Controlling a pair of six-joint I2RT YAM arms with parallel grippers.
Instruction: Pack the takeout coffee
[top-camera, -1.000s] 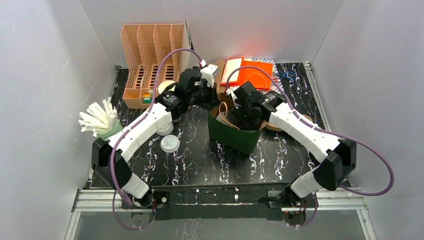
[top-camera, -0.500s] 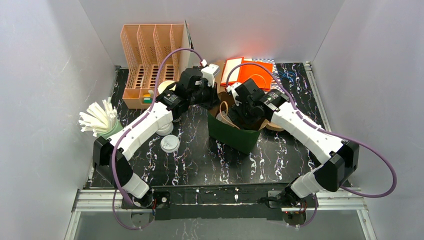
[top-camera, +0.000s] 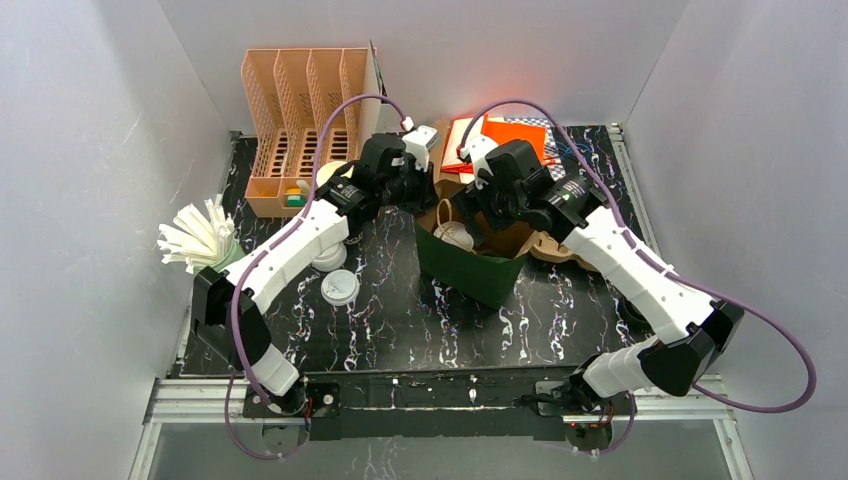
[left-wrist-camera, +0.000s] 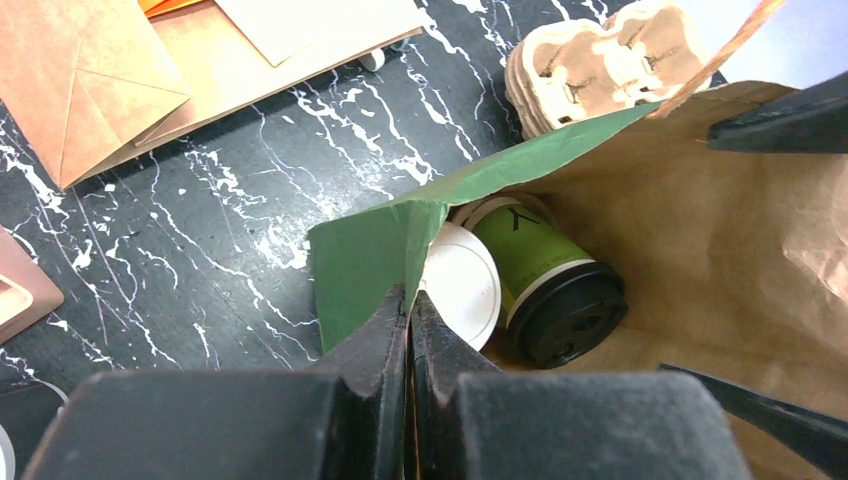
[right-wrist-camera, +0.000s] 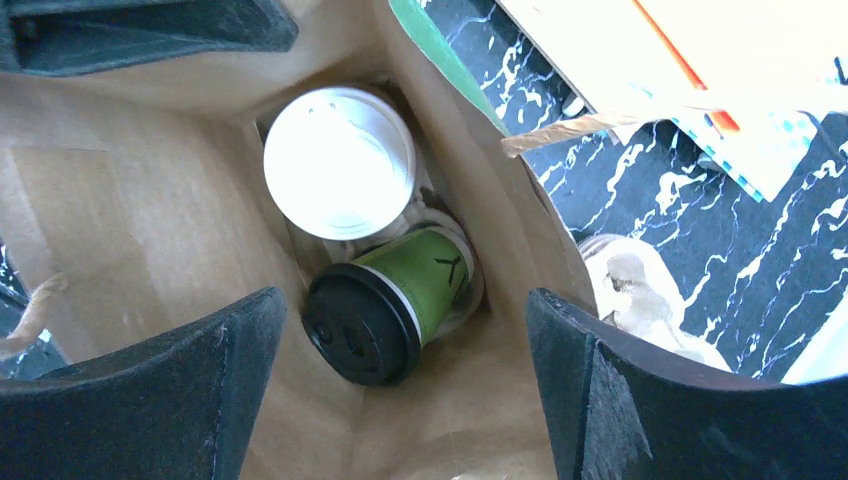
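The takeout coffee, a white cup with a white lid (right-wrist-camera: 338, 162), stands inside the green paper bag (top-camera: 470, 270); its lid also shows in the left wrist view (left-wrist-camera: 462, 282) and in the top view (top-camera: 456, 236). A green cup with a black lid (right-wrist-camera: 400, 295) leans beside it in the bag. My left gripper (left-wrist-camera: 410, 300) is shut on the bag's green rim (left-wrist-camera: 370, 260) at the far left corner and holds it open. My right gripper (right-wrist-camera: 403, 300) is open and empty above the bag's mouth, touching neither cup.
A peach desk organizer (top-camera: 300, 95) stands at the back left. A cup of white straws (top-camera: 200, 240) and loose white lids (top-camera: 340, 287) lie to the left. Orange and brown paper bags (top-camera: 505, 140) lie behind the green bag. Pulp cup carriers (left-wrist-camera: 600, 60) sit to its right.
My right gripper has lifted up and back out of the bag, and the white lidded cup now shows inside. My left gripper keeps its hold on the rim.
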